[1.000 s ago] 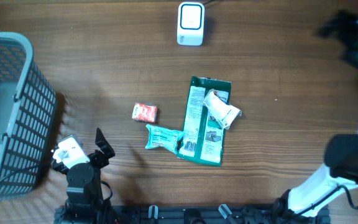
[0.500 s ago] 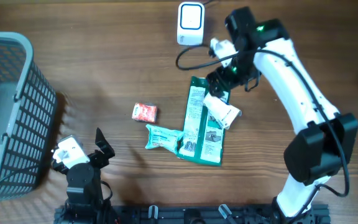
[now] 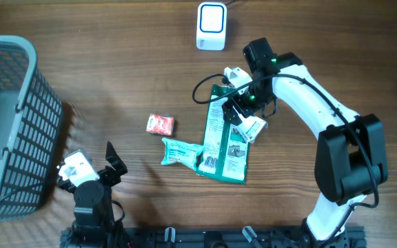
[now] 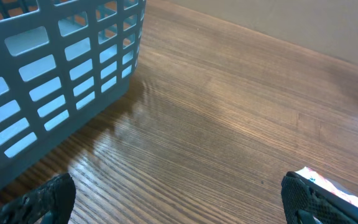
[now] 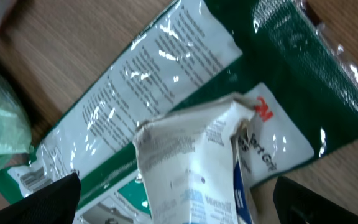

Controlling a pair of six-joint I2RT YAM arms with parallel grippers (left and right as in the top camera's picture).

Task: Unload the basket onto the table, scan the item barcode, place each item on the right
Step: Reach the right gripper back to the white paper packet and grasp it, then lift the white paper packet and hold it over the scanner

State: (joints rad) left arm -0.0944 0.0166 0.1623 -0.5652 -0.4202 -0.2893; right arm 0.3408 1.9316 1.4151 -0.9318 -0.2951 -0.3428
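The item, a crumpled white packet [image 3: 249, 125], lies a little right of the table's [image 3: 116, 62] middle, on the far right part of a long green-and-white package [image 3: 225, 141]. In the right wrist view the white packet [image 5: 188, 165] fills the centre. Its print is too blurred to read, and I cannot tell where its barcode is. A red "3M" mark shows on the green-and-white package [image 5: 166, 81] just beside it.

The right gripper [image 3: 238, 107] hangs over the packet's far-left end with its fingers wide apart. From above, the gripper hides that end of the packet. In the wrist view only the two dark tips of the right gripper [image 5: 182, 202] show, cut off at the bottom corners. Whether they touch the packet I cannot tell.

A pale green pouch [image 3: 181, 151] touches the package's near left corner, and a small red packet [image 3: 160, 125] lies apart, further left. A white scanner [image 3: 211, 26] stands at the far edge.

The left gripper [image 3: 113, 162] is at the near left edge, its fingers spread and holding nothing, beside a grey basket [image 3: 19, 124]. In its wrist view the left gripper [image 4: 179, 202] shows only its fingertips at the bottom corners, and a pink-and-white scrap [image 4: 335, 190] is too cropped to name.
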